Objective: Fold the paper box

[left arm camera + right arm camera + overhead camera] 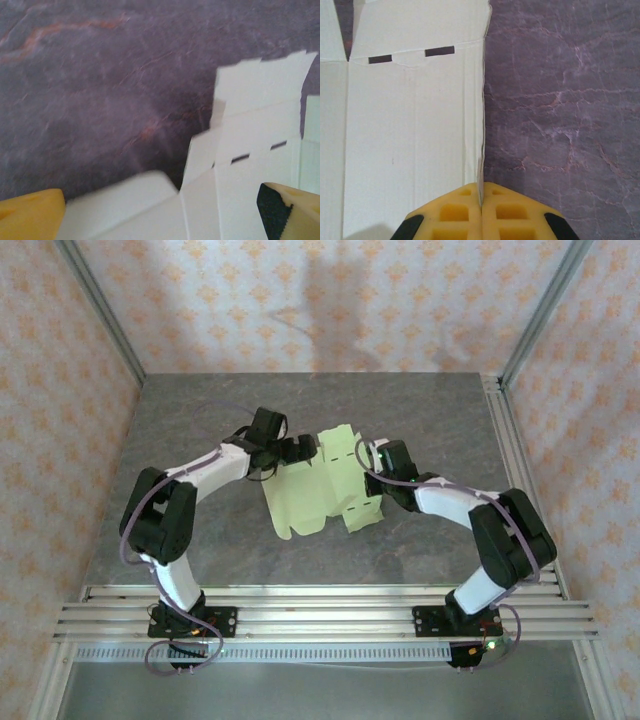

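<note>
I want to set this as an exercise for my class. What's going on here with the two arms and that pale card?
Two robot arms are folding a paper box, which at this point is a pale yellow-green die-cut sheet with flaps and slots, not closed into a box. The right gripper is shut on one edge of the sheet and holds it over the grey table. The left gripper is at the opposite side with its jaws wide open, card below its fingers, not gripping.
</note>
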`<state>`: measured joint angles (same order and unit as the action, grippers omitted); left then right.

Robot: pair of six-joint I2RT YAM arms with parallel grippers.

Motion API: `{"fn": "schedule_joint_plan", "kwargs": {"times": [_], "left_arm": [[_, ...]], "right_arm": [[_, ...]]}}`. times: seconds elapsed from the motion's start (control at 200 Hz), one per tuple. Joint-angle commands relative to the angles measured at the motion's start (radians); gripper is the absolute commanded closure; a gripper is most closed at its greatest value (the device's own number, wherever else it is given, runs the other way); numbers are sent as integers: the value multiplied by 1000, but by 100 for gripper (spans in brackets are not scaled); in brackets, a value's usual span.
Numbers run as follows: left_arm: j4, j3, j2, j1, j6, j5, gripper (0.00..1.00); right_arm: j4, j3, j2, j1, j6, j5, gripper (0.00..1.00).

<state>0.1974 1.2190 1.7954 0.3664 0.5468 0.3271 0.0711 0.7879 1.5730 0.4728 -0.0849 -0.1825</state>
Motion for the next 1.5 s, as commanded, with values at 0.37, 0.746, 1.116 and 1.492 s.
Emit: {"fn": "schedule_joint_plan", "kwargs": {"times": [0.37, 0.746, 1.116, 1.492], "left_arm": [[133, 210, 143, -15, -279, 150, 23], [107, 219, 149, 6, -288, 253, 43], [181, 260, 149, 49, -329, 277, 44], [170, 218, 153, 74, -294, 313, 44]], "right_arm": [[123, -76, -96, 23, -58, 8, 100], [119, -82, -86, 22, -45, 6, 100], [99, -59, -53, 24, -38, 19, 100], [81, -37, -33, 23, -34, 28, 100]]}}
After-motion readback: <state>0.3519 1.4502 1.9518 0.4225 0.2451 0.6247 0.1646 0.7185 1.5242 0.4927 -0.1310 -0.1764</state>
